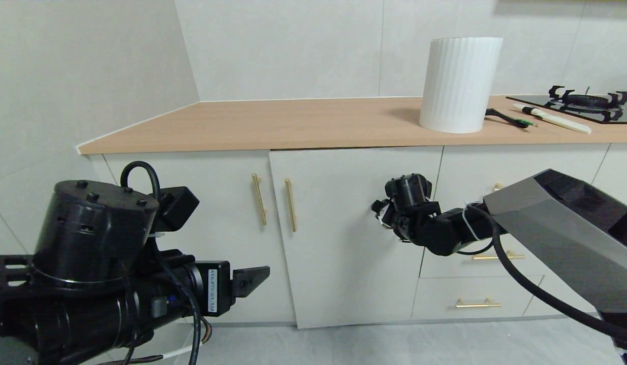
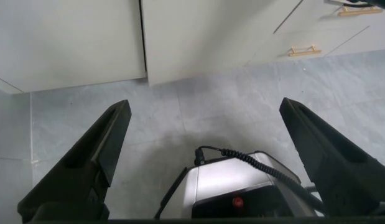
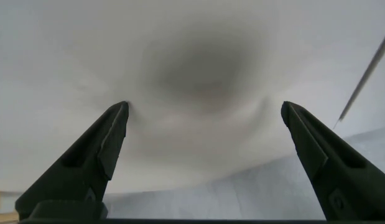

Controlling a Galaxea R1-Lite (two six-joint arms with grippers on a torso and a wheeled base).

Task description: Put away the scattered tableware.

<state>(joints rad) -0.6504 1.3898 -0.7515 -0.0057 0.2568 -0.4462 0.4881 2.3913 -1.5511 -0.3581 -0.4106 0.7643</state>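
Observation:
On the wooden countertop (image 1: 293, 121) stands a tall white ribbed holder (image 1: 459, 83). Beside it lie a black-handled utensil with a green tip (image 1: 511, 119) and a long cream-coloured utensil (image 1: 554, 119). My right gripper (image 1: 384, 213) is below counter height, right in front of the middle cabinet door (image 1: 343, 253). In its wrist view it is open (image 3: 204, 106), with the white door panel (image 3: 198, 56) close ahead and nothing between the fingers. My left gripper (image 1: 250, 281) hangs low at the left, open (image 2: 204, 109) over the grey floor (image 2: 180, 124) and holding nothing.
The middle door looks slightly ajar, with gold bar handles (image 1: 291, 204) on it and on the door to its left (image 1: 259, 198). Drawers with gold handles (image 1: 478, 303) lie to the right. A gas hob (image 1: 589, 101) sits at the counter's far right.

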